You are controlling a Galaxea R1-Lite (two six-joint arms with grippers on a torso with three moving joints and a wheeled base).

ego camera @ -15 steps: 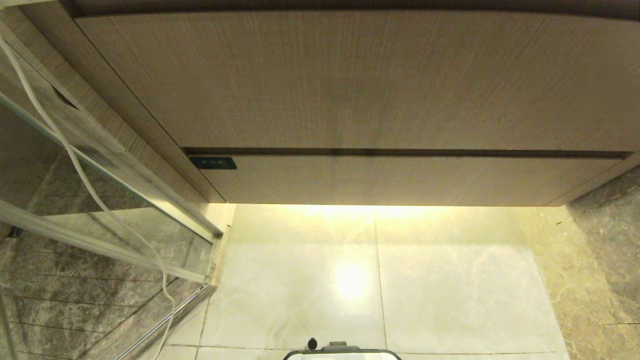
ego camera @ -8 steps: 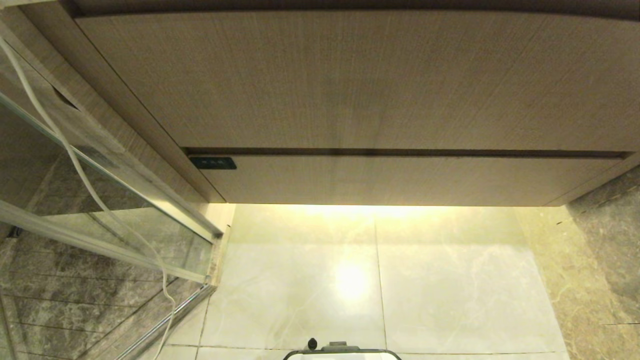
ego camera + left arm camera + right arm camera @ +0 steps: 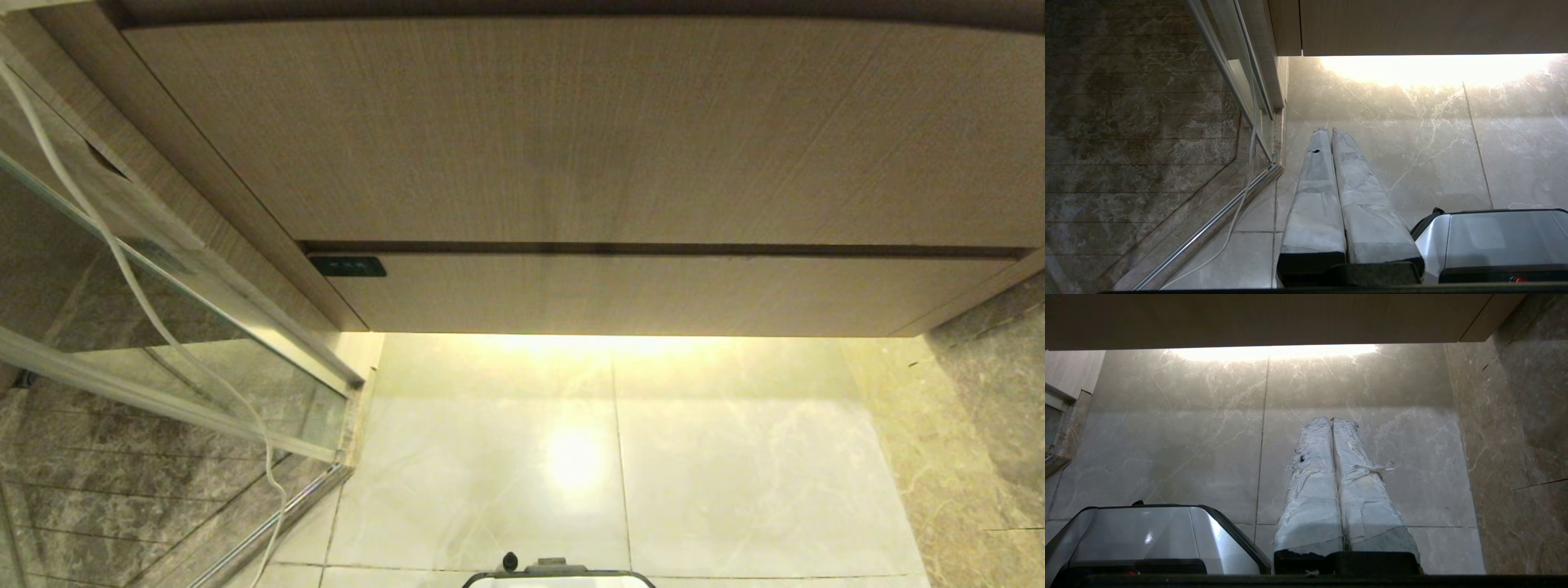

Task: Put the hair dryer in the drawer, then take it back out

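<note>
The hair dryer is out of view in every picture. The drawer (image 3: 653, 294) is the shallow pale wood-grain front low on the cabinet, pushed in flush beneath the taller wood-grain panel (image 3: 571, 131). Neither arm shows in the head view. My left gripper (image 3: 1329, 130) hangs over the pale floor tiles, its two taped fingers pressed together with nothing between them. My right gripper (image 3: 1332, 419) hangs the same way over the tiles, shut and empty. Both sit low in front of the cabinet, well short of the drawer.
A glass shower door (image 3: 122, 327) with a metal frame stands at the left, and a white cord (image 3: 147, 310) hangs down it. A dark marble wall (image 3: 996, 392) closes the right side. A small black panel (image 3: 348, 266) sits at the drawer's left end. My base (image 3: 559, 578) shows at the bottom edge.
</note>
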